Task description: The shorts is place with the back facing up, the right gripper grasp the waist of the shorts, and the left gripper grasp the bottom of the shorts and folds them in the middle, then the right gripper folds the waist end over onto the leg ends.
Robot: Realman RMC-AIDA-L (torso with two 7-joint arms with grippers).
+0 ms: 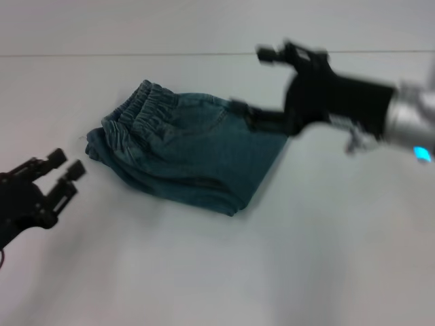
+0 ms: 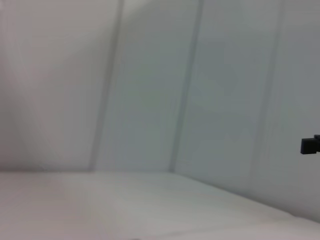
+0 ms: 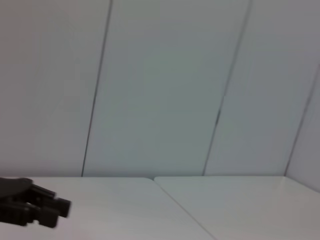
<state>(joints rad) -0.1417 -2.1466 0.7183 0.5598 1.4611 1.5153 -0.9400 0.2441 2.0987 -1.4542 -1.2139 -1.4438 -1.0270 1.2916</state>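
While both my arms were over the white table point(image 1: 204, 272), the shorts point(image 1: 190, 153) lay folded near its middle, a compact blue-green denim bundle. Gathered elastic waist point(image 1: 139, 112) sat on top at the far-left corner of the bundle; the fold's lower edge pointed toward me, right of centre. Leg ends: not distinguishable in the fold, so not reported. No patch or pocket detail could be made out.

My left pincer point(image 1: 60, 173) was at the left edge of the head view, well above the table surface, apart from the shorts and short of the bundle's left corner. Its two black fingers point(image 1: 71, 178) stood spread w/ a clear gap; nothing held between them. The right wrist view showed the same pincer point(image 3: 47, 210) well above the table, fingers apart, empty.

My right pincer point(image 1: 245, 115) was above the bundle's far-right edge, black body and silver wrist point(image 1: 408, 119) reaching in from the right, blue light on the wrist. Its tips were well above the denim edge, blurred by motion: the fingers were wide apart and had no cloth.

Left wrist view: wall panels and table only, plus a small black part point(image 2: 311, 145) at the frame edge, unidentifiable.
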